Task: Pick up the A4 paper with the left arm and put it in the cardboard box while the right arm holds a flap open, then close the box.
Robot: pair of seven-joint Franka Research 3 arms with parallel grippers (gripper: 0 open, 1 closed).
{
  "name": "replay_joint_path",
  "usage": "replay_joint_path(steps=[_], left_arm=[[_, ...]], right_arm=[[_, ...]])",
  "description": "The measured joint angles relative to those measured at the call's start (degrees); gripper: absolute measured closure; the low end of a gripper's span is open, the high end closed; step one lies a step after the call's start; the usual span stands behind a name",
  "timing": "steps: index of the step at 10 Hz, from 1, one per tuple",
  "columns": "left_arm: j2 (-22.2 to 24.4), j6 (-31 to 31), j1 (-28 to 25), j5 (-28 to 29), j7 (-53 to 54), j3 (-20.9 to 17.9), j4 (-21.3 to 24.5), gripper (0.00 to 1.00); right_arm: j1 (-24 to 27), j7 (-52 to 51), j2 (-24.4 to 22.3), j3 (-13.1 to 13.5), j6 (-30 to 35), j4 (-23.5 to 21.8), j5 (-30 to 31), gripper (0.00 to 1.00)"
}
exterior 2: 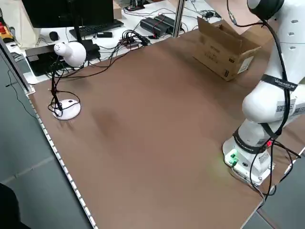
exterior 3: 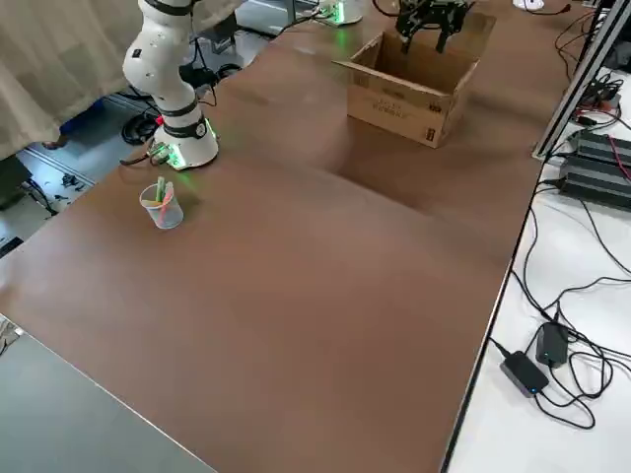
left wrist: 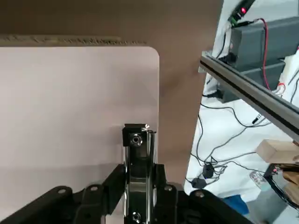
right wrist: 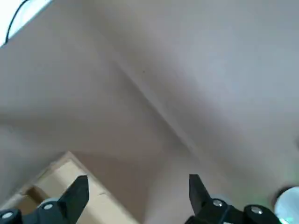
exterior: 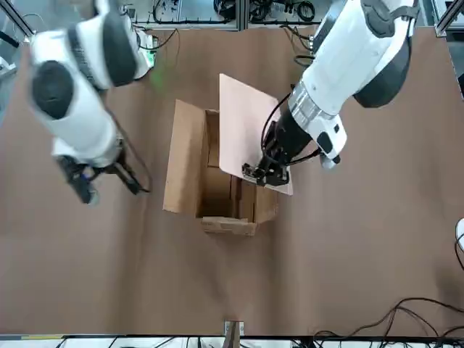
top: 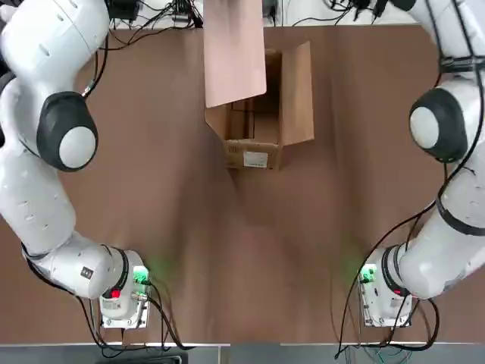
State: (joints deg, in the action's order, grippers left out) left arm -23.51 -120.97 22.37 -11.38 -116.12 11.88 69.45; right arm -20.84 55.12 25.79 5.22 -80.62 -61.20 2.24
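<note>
**Holding the sheet over the box mouth**

Lowering the A4 paper [exterior: 250, 130] is your next call. The left gripper [exterior: 262, 172] is clamped on its clip end, and the sheet hangs tilted above the open cardboard box [exterior: 210, 181], partly over the mouth and partly past the box's left wall. Its long axis runs along the box's length, so it should fit if you level it and shift it toward the middle of the opening.

The right gripper [exterior: 105, 181] sits beside the box on its right, fingers spread and empty, near the raised right flap [top: 297, 95] but apparently not touching it. Watch the sheet's free edge against the left wall; the table [top: 227, 250] around the box leaves open room.
</note>
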Motion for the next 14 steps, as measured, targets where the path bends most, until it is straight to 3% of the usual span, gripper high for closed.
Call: replay_joint_path(steps=[5,7,10,14], left_arm=[[-6.2,-5.5,3.6,0.0,0.0,-0.9,0.0,0.68],[-8.5,-7.2,7.7,0.0,0.1,-5.1,0.0,0.68],[-11.6,-9.2,15.0,0.0,-0.2,-12.7,0.0,0.68],[-13.8,-9.4,15.5,0.0,-0.2,-13.3,0.0,0.68]], right_arm=[[14.9,-30.1,-1.0,0.0,4.3,0.0,-0.8,0.01],[19.0,-39.0,-1.9,0.0,7.1,0.0,-1.4,0.01],[20.5,-45.2,-2.1,-0.1,8.3,-0.5,-1.8,0.0],[20.4,-46.6,-8.2,-0.5,2.4,-11.1,-2.2,0.0]])
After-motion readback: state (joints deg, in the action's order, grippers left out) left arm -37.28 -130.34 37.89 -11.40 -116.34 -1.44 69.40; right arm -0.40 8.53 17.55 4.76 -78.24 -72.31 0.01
